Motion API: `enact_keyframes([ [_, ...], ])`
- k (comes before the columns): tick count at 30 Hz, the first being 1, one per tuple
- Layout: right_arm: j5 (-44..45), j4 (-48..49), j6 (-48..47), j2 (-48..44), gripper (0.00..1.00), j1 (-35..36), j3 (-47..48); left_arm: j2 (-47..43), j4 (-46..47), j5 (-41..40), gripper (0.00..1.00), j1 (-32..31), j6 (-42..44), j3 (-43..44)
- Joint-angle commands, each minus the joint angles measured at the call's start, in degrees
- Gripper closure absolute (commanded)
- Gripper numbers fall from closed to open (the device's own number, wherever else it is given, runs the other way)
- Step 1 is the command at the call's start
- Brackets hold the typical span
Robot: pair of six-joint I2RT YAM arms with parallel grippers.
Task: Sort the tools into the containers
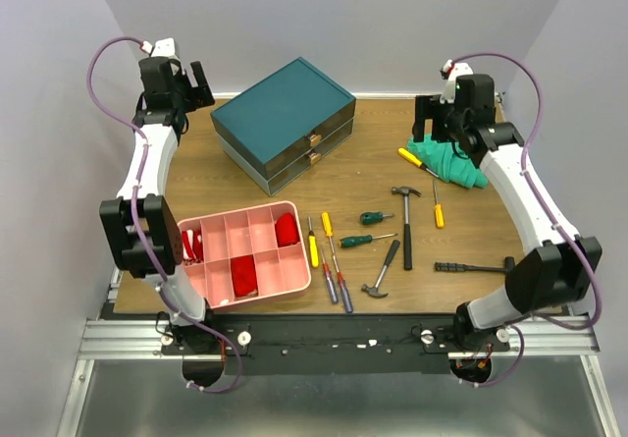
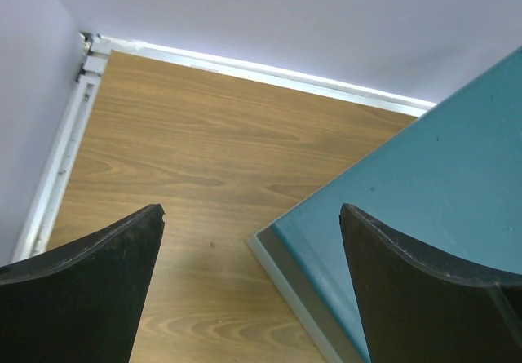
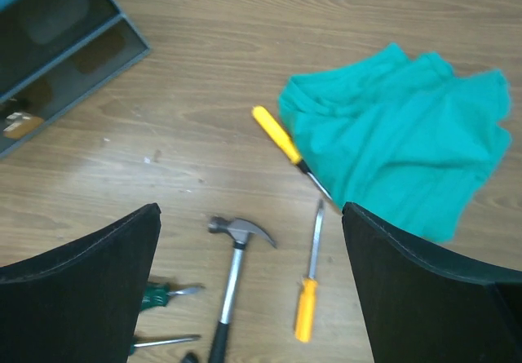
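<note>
The dark teal two-tier box (image 1: 285, 111) stands at the back centre, its two drawers shut, orange handles (image 1: 315, 148) facing front right. Tools lie on the table: yellow and purple screwdrivers (image 1: 327, 255), green ones (image 1: 373, 219), two hammers (image 1: 405, 216) (image 1: 383, 270), a black T-shaped tool (image 1: 476, 267), and an orange screwdriver (image 1: 438, 206). My left gripper (image 1: 201, 83) is open and empty above the box's back left corner (image 2: 440, 159). My right gripper (image 1: 427, 123) is open and empty, high above a hammer (image 3: 236, 253), the orange screwdriver (image 3: 308, 294) and a yellow screwdriver (image 3: 281, 139).
A pink compartment tray (image 1: 257, 216) with red items sits at the front left. A crumpled green cloth (image 1: 453, 162) lies at the right under my right arm, and it shows in the right wrist view (image 3: 400, 151). Walls enclose the table's back and sides.
</note>
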Motion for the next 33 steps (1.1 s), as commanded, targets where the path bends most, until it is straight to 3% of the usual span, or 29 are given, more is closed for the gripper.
enact_keyframes([
  [1,-12.36,-2.61,4.5,6.43,0.0,-0.07,7.41,4.73,-2.58,5.3,0.01,2.76,-8.56,2.94],
  [8,-18.09,-2.18,7.23,11.0,0.0,0.02,10.31,6.67,0.75,9.6,0.01,3.12,-9.11,2.58],
  [13,-20.21,-1.48,9.59,17.4,0.01,0.55,14.79,12.72,1.99,10.66,0.01,3.03,-6.74,5.12],
  [14,-20.12,-1.04,9.86,18.29,0.04,0.73,15.84,13.43,2.6,11.1,0.01,3.12,-6.39,6.17],
  [16,-19.77,0.8,9.69,20.4,0.21,1.25,17.25,15.36,3.74,11.72,0.08,3.65,-6.21,6.97],
  [17,-19.25,1.07,9.69,23.02,0.25,1.52,18.31,15.89,4.88,11.72,0.11,3.65,-6.38,7.76],
  [21,-21.17,0.73,9.07,30.77,0.56,2.83,26.29,18.53,6.48,15.4,0.39,3.83,-5.07,9.78],
  [23,-22.4,0.55,9.25,32.97,0.69,3.89,27.98,19.68,6.47,17.16,0.43,3.83,-4.28,10.66],
  [27,-24.16,2.04,9.43,37.62,0.71,6.96,29.21,19.86,6.39,21.11,0.44,3.74,-2.87,9.18],
  [33,-24.78,2.39,9.08,40.97,0.66,8.64,31.32,17.13,5.86,26.66,0.46,2.25,-1.99,2.76],
])
